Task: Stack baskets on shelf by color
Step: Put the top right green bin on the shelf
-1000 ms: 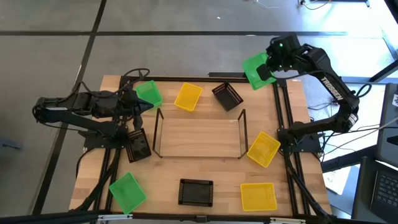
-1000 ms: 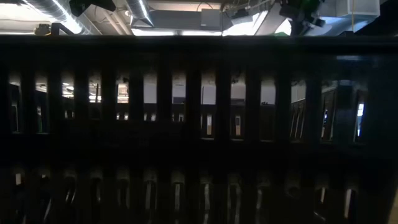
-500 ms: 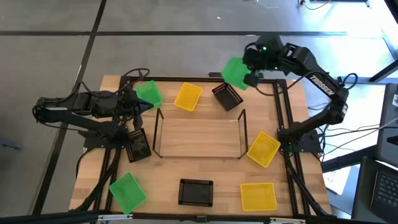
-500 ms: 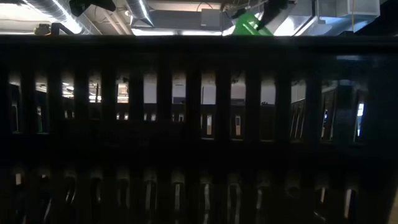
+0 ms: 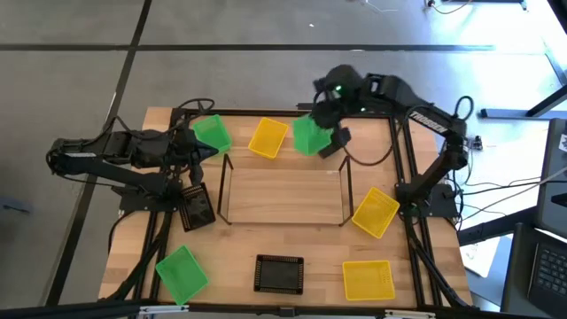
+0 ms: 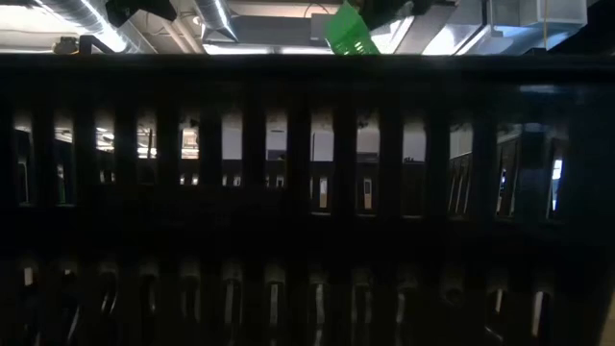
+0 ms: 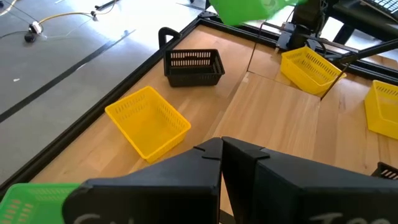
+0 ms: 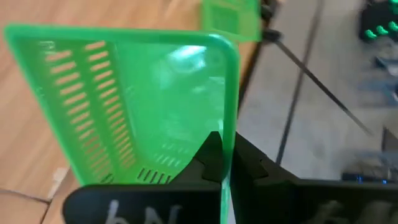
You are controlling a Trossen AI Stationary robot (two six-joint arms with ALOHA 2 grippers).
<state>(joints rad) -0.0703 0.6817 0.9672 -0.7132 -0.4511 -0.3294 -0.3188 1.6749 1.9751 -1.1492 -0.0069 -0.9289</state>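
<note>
**Green basket riding in the air over the back of the shelf**

The right hand (image 5: pixel 324 124) is clamping the rim of a green basket (image 5: pixel 309 136) and holding it tilted above the counter (image 5: pixel 133 244), at about one o'clock from the shelf's middle, just over the shelf's far right corner. In the right wrist view that basket (image 8: pixel 137 106) is filling the picture, its rim pinched between the two dark fingers. A black basket (image 5: pixel 335 142) is peeking out beneath it.

The shelf (image 5: pixel 282 196) is sitting mid-counter, its board bare. Around it: a second green basket (image 5: pixel 213 133) at eleven o'clock, a yellow basket (image 5: pixel 267 137) at twelve, another yellow basket (image 5: pixel 375 211) at three, a third yellow one (image 5: pixel 368 280) at five, a black basket (image 5: pixel 279 273) at six, a third green basket (image 5: pixel 182 272) at seven, and a black basket (image 5: pixel 196 209) at nine.

The left hand (image 5: pixel 200 151) is waiting at ten o'clock, fingers pressed together on nothing, beside the eleven o'clock green basket.
</note>
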